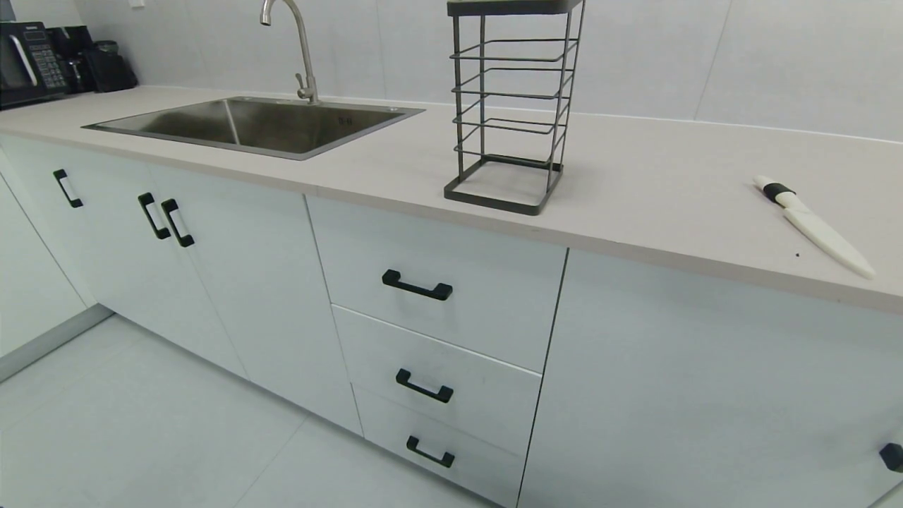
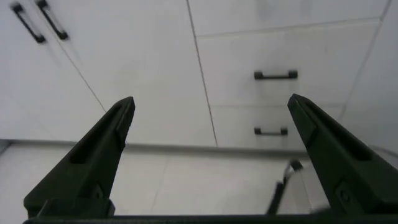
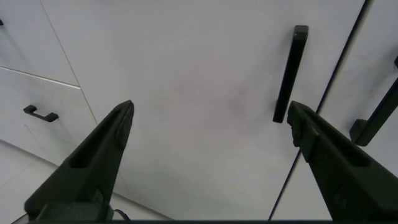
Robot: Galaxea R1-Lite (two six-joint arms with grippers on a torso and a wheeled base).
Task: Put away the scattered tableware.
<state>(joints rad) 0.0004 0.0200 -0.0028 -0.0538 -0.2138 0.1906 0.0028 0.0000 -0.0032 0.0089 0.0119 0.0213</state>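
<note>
A white knife (image 1: 811, 226) lies at the right of the countertop (image 1: 635, 176), well apart from the black wire rack (image 1: 511, 106). Left gripper (image 2: 211, 102) and right gripper (image 3: 210, 109) gape wide, empty.

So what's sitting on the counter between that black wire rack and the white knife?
Nothing. In the head view, the stretch of countertop between the wire rack and the knife is bare.

On the surface (image 1: 635, 190), the rack (image 1: 509, 106) stands with the sink (image 1: 268, 127) to its left, the knife (image 1: 815, 226) well apart on its right, and the drawers (image 1: 430, 331) just below it.
</note>
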